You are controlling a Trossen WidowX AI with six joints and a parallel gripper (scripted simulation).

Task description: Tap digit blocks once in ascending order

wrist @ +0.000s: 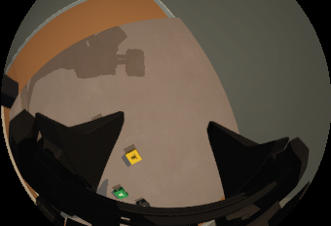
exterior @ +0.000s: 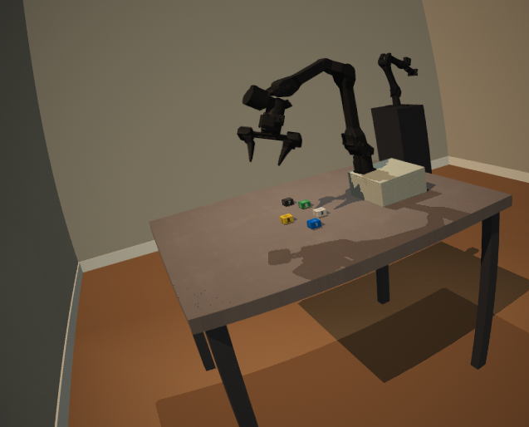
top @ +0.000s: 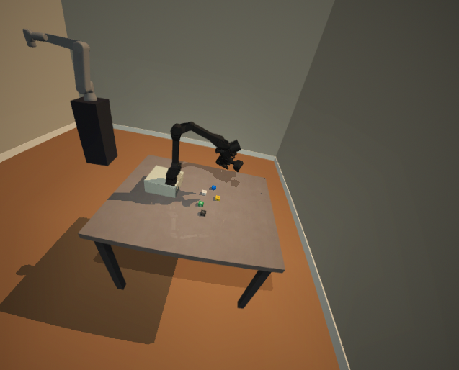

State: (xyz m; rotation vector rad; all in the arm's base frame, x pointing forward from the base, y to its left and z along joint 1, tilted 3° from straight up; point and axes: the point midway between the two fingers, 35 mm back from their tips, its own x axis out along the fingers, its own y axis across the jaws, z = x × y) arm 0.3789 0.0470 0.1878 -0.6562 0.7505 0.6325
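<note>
Digits on all five blocks too small to read in the top and exterior views: black block (exterior: 286, 201), green block (exterior: 304, 203), white block (exterior: 319, 211), yellow block (exterior: 286, 218), blue block (exterior: 313, 223). Wrist view: green block (wrist: 119, 192) partly hidden behind gripper body; black block (wrist: 141, 201) mostly hidden there; white and blue blocks out of sight. Yellow block (wrist: 132, 157) digit blurred.
</note>
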